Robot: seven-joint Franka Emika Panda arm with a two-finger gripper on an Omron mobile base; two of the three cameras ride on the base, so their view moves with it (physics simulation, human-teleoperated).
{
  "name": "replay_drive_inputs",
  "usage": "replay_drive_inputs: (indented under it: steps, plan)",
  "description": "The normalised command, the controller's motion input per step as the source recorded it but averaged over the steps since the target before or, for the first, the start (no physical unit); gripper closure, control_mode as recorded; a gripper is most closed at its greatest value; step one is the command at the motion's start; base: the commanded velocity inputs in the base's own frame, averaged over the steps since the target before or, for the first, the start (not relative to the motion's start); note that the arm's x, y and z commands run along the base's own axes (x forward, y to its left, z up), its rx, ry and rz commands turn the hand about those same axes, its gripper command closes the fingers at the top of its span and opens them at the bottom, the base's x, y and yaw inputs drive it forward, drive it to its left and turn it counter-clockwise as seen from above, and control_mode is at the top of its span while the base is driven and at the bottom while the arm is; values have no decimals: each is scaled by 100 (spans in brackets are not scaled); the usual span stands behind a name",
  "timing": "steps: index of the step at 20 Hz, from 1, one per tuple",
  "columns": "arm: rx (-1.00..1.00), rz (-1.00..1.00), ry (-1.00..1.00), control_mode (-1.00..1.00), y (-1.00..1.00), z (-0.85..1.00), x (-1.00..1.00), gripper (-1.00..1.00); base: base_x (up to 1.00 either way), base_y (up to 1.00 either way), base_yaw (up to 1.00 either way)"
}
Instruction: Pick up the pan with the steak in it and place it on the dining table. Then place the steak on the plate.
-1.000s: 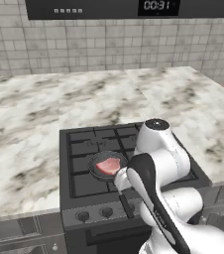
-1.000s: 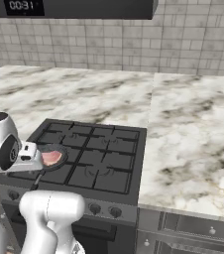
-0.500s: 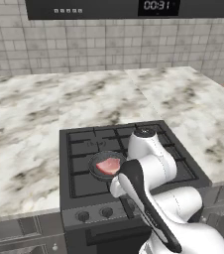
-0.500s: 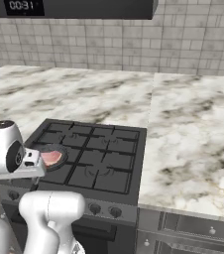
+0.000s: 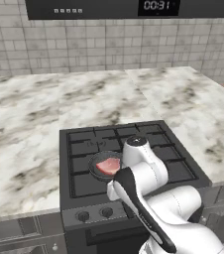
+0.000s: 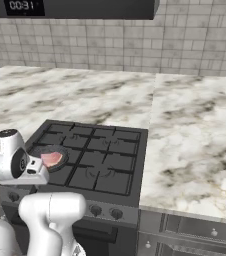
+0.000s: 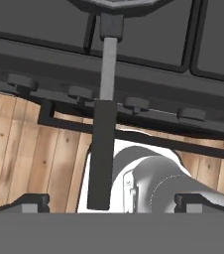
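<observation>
Gripper (image 7: 109, 202) open, straddling pan (image 7: 104, 124) handle end; steak (image 5: 107, 166) in pan.

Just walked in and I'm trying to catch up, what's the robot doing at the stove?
The arm is reaching down at the front of the black gas stove, where the pan with the raw steak sits on a front burner. Its gripper is open, lined up around the pan's long handle but not yet closed on it.

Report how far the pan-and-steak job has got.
Nothing is finished: the small black frying pan sits on the black gas stove with the pink raw steak inside. In hand: the open gripper brackets the pan's handle, ungrasped. Carrying, placing and plating remain.
</observation>
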Motion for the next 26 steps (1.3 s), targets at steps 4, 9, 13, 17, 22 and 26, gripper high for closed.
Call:
replay_drive_inputs:
  steps: [4, 9, 13, 17, 22, 26]
  plan:
    - [3, -6, -11, -100, -8, -17, -8, -100, 0, 0, 0]
    - [1, 0, -2, -100, 0, -4, -3, -100, 0, 0, 0]
    - [0, 0, -6, -100, -3, -21, 0, -100, 0, 0, 0]
    - [0, 0, -9, -100, -13, -26, 0, -100, 0, 0, 0]
    - [4, 0, -13, -100, -21, -40, 0, -100, 0, 0, 0]
    - [16, 0, -12, -100, -15, -34, 0, -100, 0, 0, 0]
